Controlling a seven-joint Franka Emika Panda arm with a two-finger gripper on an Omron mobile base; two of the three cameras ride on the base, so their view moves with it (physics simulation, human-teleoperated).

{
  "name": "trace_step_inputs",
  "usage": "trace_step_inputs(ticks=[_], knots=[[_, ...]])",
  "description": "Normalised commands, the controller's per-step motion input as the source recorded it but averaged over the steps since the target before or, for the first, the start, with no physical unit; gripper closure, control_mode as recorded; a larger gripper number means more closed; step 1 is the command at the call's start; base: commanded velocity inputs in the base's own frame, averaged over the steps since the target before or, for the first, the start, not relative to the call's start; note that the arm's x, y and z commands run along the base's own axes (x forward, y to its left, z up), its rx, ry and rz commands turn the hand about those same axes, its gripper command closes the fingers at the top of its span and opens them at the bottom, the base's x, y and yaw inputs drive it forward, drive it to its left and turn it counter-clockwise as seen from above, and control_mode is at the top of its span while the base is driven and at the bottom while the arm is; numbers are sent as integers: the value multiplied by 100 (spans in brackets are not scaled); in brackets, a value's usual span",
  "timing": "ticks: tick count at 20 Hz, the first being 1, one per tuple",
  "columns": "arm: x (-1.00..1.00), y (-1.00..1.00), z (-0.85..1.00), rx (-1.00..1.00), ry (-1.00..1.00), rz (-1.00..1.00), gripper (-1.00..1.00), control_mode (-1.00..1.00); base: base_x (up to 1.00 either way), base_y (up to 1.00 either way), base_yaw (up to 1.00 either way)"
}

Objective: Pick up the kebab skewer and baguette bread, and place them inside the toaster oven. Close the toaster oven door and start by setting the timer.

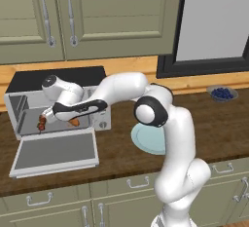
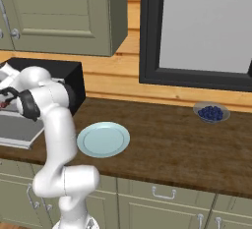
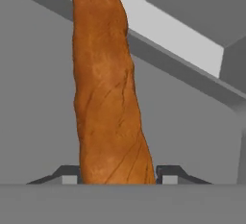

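So we've got the gripper (image 3: 117,177) reaching into the open oven (image 1: 58,99), with the baguette (image 3: 108,93) sitting right between the fingertips (image 3: 170,175), one on each side of the loaf. We can't tell if they're actually squeezing it or just flanking it. In the left base view the skewer (image 1: 42,122) lies inside the oven near the left, and the door (image 1: 54,151) is flat down on the counter (image 1: 121,158). The plate (image 2: 103,139) sits just right of it.
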Motion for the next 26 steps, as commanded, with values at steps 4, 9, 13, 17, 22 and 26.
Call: trace_step_inputs(ticks=[4, 9, 13, 17, 22, 26], knots=[[9, 0, -11, 0, 0, 17, 100, -100, 0, 0, 0], [0, -5, -6, 0, 0, 15, -100, -100, 0, 0, 0], [0, -8, 5, 0, 0, 9, -100, -100, 0, 0, 0], [-11, 0, 24, 0, 0, 1, -100, -100, 0, 0, 0], [-55, 0, 60, 1, 0, -1, -100, -100, 0, 0, 0], [-100, 0, 15, 7, 0, -13, -100, -100, 0, 0, 0]])
